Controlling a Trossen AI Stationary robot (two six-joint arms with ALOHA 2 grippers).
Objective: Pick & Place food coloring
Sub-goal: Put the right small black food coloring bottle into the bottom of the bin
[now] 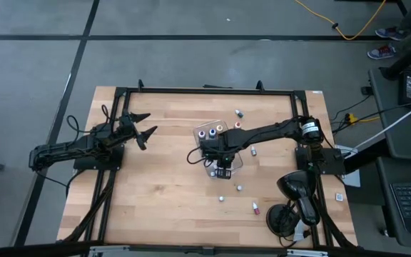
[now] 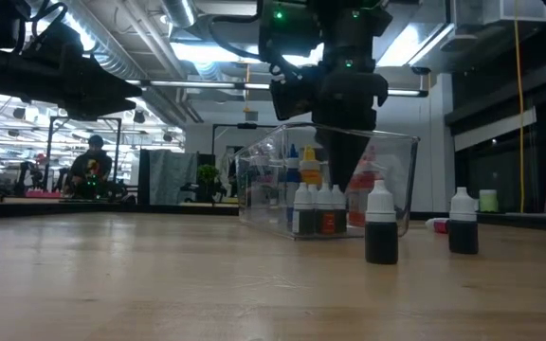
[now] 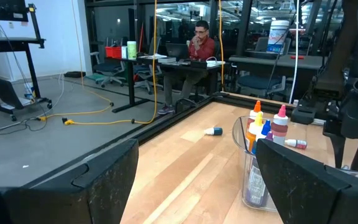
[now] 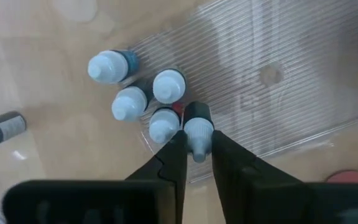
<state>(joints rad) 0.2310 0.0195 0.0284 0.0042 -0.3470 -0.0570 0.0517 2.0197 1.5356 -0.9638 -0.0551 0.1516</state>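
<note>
A dark food coloring bottle point(image 2: 380, 224) with a white cap is standing nearest the low camera on the desk point(image 2: 159, 284), with another one point(image 2: 462, 223) just beside it to the right. Behind them, the right end effector point(image 4: 196, 144) is hanging over the clear tray point(image 4: 278, 81), its fingers closing on the white cap of a small bottle point(image 4: 197, 127) next to four upright bottles point(image 4: 145, 93). The left end effector point(image 1: 143, 126) is waiting wide open and empty at the left side of the desk.
</note>
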